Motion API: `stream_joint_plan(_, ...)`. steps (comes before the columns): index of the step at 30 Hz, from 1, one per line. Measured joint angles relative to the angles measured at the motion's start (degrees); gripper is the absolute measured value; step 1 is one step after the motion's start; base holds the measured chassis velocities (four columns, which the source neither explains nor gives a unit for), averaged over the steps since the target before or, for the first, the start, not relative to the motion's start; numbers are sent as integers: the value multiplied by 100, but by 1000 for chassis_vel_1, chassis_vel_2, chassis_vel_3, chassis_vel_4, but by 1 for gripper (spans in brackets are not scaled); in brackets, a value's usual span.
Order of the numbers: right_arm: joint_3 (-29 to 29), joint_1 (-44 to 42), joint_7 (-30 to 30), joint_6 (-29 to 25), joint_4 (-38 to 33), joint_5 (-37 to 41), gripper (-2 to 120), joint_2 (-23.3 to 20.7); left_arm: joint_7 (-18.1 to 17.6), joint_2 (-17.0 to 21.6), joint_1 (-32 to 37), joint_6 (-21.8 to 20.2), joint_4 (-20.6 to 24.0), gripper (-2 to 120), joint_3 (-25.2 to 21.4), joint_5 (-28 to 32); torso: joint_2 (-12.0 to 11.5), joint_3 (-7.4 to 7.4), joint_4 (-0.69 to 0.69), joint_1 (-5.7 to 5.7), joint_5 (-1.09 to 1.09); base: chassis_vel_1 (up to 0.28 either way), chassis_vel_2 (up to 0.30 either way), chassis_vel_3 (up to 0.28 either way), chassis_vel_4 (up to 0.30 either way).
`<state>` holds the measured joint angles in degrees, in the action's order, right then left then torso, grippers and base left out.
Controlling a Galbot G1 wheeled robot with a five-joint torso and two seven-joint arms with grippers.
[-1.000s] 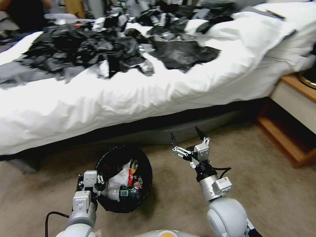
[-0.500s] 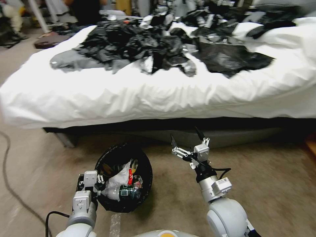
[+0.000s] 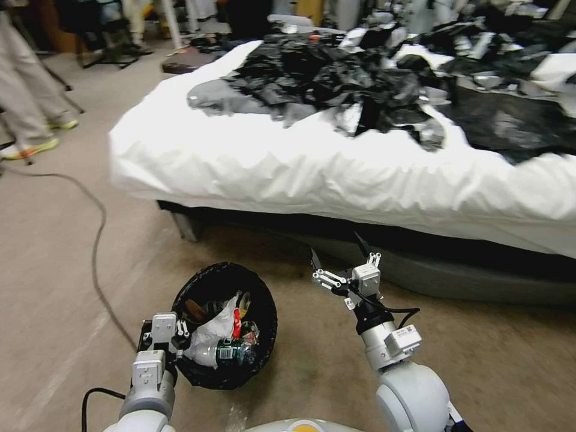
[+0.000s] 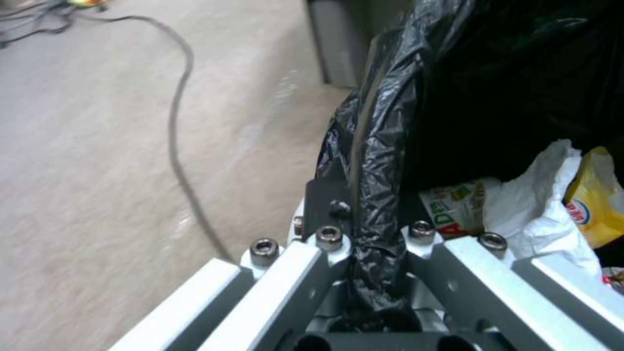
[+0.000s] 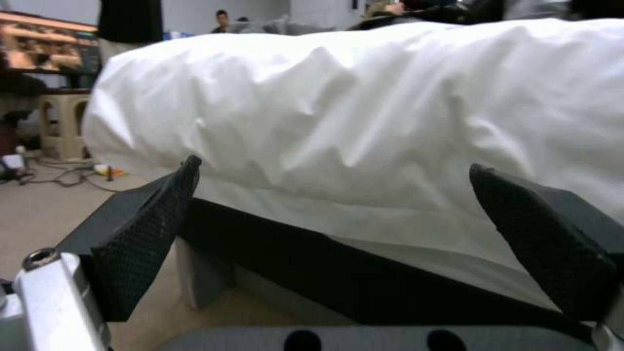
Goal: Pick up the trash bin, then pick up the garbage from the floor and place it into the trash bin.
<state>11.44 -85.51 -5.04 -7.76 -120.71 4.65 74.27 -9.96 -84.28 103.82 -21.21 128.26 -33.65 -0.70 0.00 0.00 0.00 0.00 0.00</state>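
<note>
The trash bin [image 3: 207, 282], lined with a black bag, hangs low in front of me, held at its left rim by my left gripper [image 3: 161, 336], which is shut on the rim. In the left wrist view the bag-covered rim [image 4: 374, 161] is pinched between the fingers [image 4: 321, 204]. Garbage lies inside the bin: white tissue [image 3: 213, 330], a bottle [image 3: 231, 351], a red wrapper [image 3: 237, 321], a yellow wrapper [image 4: 594, 200]. My right gripper [image 3: 339, 255] is raised beside the bin, open and holding nothing; its black fingertips [image 5: 149, 229] frame the bed's side.
A bed with a white duvet [image 3: 312, 168] carries a pile of black clothing [image 3: 336, 78]. A black cable [image 3: 96, 240] runs across the carpet on the left. A person's legs [image 3: 27, 102] stand at the far left. Open carpet lies to the left.
The whole head view has swung left: the bed slid right, the nightstand left the picture, and the cable and the person's legs came in. Both arms and the bin keep the same pose.
</note>
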Motion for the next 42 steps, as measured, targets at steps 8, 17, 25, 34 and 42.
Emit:
stream_joint_plan(8,43,8,4,0,-9,7,100,0,3,7,-30,-20,19,0,-2,11,0,0,0,0,0,129,120,134,117)
stream_joint_plan(17,102,57,26,-12,-9,30,100,12,14,8,-62,-41,27,0,-35,18,0,0,0,0,0,124,123,119,120)
stream_joint_plan(25,116,55,51,-23,-13,30,100,10,15,0,-65,-44,35,0,-26,16,0,0,0,0,1,125,131,130,123)
stream_joint_plan(34,120,27,62,-33,-33,16,100,20,17,0,-51,-45,84,0,-22,16,0,0,0,0,0,131,127,124,118)
stream_joint_plan(42,128,15,64,-35,-61,9,100,15,19,-7,-51,-45,91,0,-14,15,0,0,-1,-1,0,129,130,134,121)
